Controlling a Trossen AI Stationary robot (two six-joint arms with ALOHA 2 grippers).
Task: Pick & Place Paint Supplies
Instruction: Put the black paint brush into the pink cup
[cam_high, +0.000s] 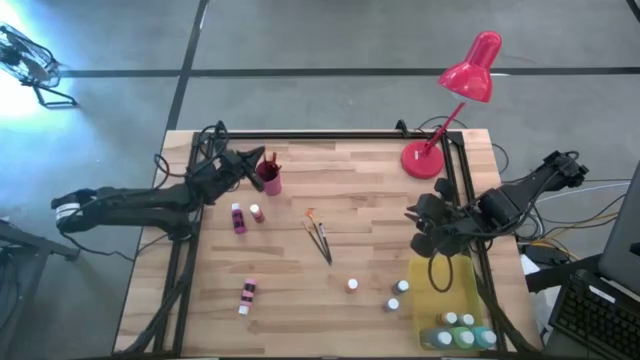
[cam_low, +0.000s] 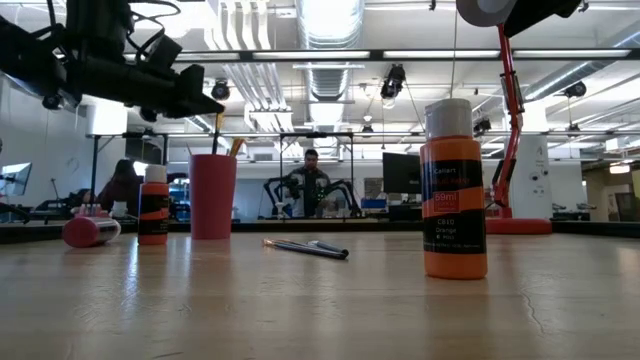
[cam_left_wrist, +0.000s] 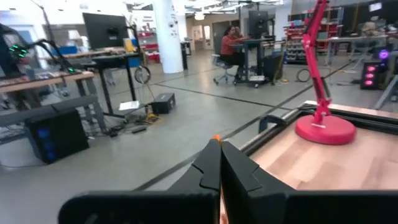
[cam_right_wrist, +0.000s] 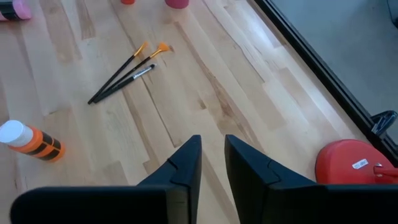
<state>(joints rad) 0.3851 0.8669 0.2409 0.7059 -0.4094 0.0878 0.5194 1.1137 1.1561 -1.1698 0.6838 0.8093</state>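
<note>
Orange bottle (cam_low: 453, 190) label readable only low view; right end effector (cam_right_wrist: 212, 155) narrow, empty; left end effector (cam_left_wrist: 219, 163) closed.

Table (cam_high: 300, 270) pale wood, smooth; lamp (cam_high: 470, 70) glossy red.

The high view looks straight down on the whole counter (cam_high: 300, 250). The low view sits at counter height, close behind an orange bottle (cam_low: 453, 190), facing the room. Each wrist view looks past its own fingers. All four show the red lamp (cam_high: 455, 100); three show the brushes (cam_right_wrist: 124, 71).
</note>
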